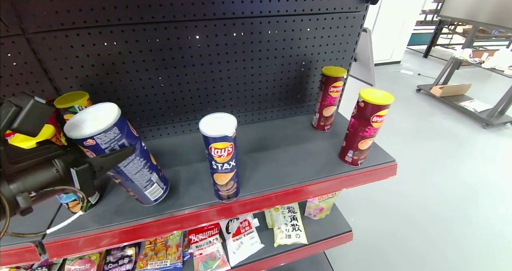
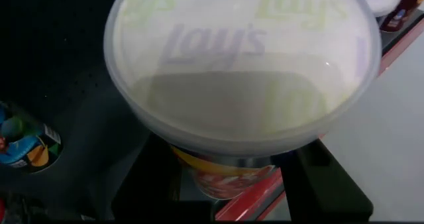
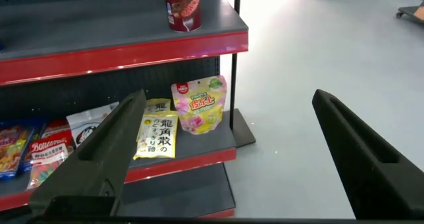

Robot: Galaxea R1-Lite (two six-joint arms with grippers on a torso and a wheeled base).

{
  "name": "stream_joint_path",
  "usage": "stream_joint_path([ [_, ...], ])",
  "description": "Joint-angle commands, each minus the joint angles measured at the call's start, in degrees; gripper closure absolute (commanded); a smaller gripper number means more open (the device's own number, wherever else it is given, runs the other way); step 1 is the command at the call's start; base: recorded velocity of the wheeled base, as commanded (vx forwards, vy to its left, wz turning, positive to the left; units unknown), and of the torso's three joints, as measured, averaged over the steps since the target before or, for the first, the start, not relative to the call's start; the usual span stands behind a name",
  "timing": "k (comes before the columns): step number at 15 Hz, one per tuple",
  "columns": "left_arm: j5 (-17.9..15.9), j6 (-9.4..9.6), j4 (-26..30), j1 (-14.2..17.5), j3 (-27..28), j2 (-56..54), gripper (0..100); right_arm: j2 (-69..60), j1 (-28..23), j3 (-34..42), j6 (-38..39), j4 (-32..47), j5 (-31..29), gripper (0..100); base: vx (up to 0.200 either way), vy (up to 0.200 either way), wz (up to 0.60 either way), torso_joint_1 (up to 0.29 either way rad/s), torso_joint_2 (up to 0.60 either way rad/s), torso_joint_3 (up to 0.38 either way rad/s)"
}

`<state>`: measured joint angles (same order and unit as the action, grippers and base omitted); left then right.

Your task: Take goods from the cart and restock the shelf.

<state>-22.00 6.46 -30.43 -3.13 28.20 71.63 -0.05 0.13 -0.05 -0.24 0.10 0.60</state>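
Left fingers [image 1: 116, 155] pinching tilted blue can [image 1: 140, 175] at shelf [image 1: 280, 159], right fingers [image 3: 106, 158] spread wide

Matte black left arm [image 1: 36, 175] with a pale trailing cable [image 1: 64, 222] and black wedge-shaped fingers [image 1: 116, 157].

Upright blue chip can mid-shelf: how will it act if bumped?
The upright blue can is tall on a narrow base, so it probably tips easily. It stands close to the red shelf lip, so it may fall off. Being round, it would likely roll once down.
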Motion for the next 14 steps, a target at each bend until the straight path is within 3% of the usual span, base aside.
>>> stream_joint_path([
  [1, -1.29, 0.04, -0.16, -0.03, 0.72, 4.75, 100, 0.05, 0.04, -0.04, -0.02, -0.01, 0.02, 0, 0.0, 0.0, 0.0, 0.0, 0.0, 0.0],
  [3, -2.34, 0.22, -0.51, -0.03, 2.74, 7.91, 100, 0.05, 0.04, -0.04, -0.02, -0.01, 0.02, 0, 0.0, 0.0, 0.0, 0.0, 0.0, 0.0],
  [5, -2.34, 0.04, -4.82, -1.26, 5.38, 12.57, 100, 0.05, 0.04, -0.04, -0.02, -0.01, 0.02, 0, 0.0, 0.0, 0.0, 0.0, 0.0, 0.0],
  [8, -1.99, -0.66, -6.22, -3.02, 12.5, 17.84, 100, 0.05, 0.04, -0.04, -0.02, -0.01, 0.02, 0, 0.0, 0.0, 0.0, 0.0, 0.0, 0.0],
  [10, -0.58, -0.57, -6.22, -3.2, 15.4, 20.21, 100, 0.05, 0.04, -0.04, -0.02, -0.01, 0.02, 0, 0.0, 0.0, 0.0, 0.0, 0.0, 0.0],
  [11, 2.05, -0.66, -6.13, -4.78, 17.68, 22.67, 100, 0.05, 0.04, -0.04, -0.02, -0.01, 0.02, 0, 0.0, 0.0, 0.0, 0.0, 0.0, 0.0],
  [14, 5.74, -0.66, -6.13, -6.36, 20.93, 26.19, 100, 0.05, 0.04, -0.04, -0.02, -0.01, 0.02, 0, 0.0, 0.0, 0.0, 0.0, 0.0, 0.0],
])
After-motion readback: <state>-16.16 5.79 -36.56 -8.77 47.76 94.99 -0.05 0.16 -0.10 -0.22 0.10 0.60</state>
